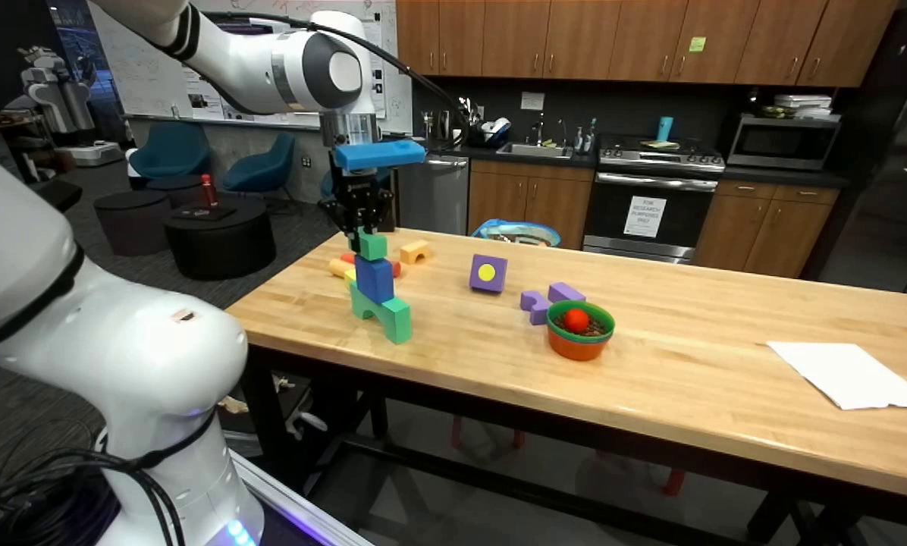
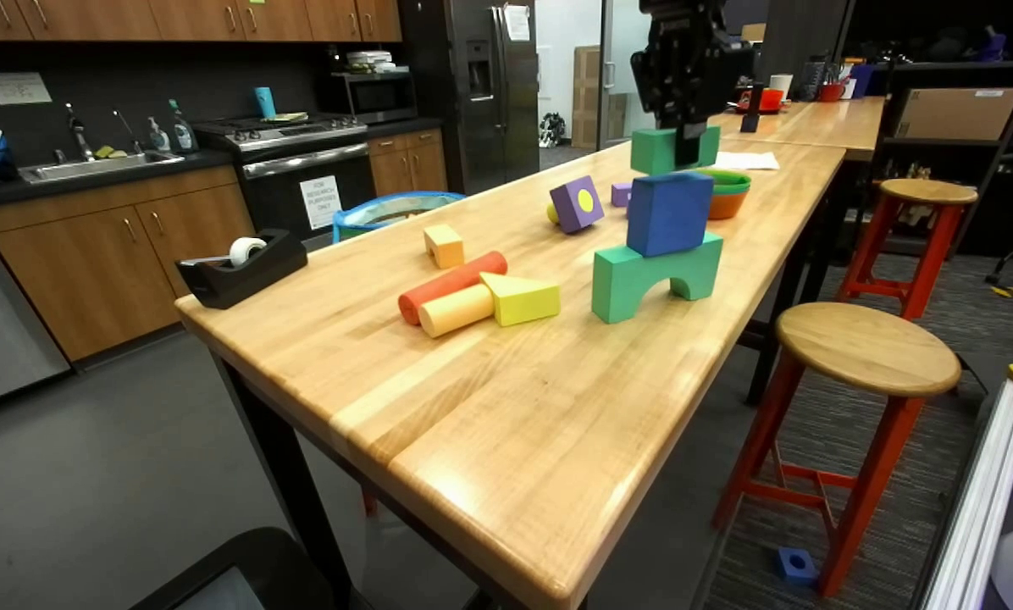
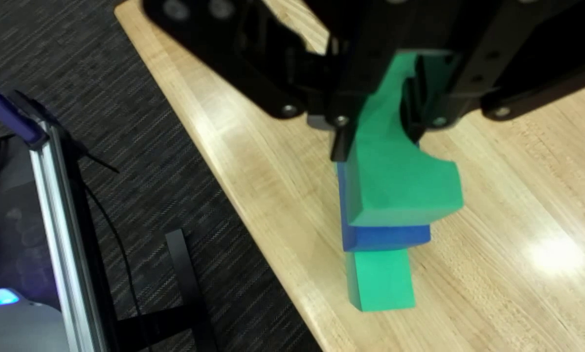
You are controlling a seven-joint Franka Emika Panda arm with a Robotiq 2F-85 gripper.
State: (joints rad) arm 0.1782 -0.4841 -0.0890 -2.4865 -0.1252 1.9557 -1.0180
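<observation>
Green, notched block, clasped by the black two-finger gripper, appears seated on a blue rectangular block, itself on a green arch block. Location, in an exterior view: near edge of the wooden bench, toward its left corner. Rightward: purple cube with yellow dot, inboard; orange-and-green bowl, nearer that edge. Judged step: placement. Next move calls for confirming level contact, then release.

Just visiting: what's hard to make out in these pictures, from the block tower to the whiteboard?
Blue block: mostly hidden by the top green block in the wrist view.
Top green block: partly covered there by the gripper.
Robot arm: cut off by the top and left edges of an exterior view.
Whiteboard: writing too small to read in an exterior view.
</observation>
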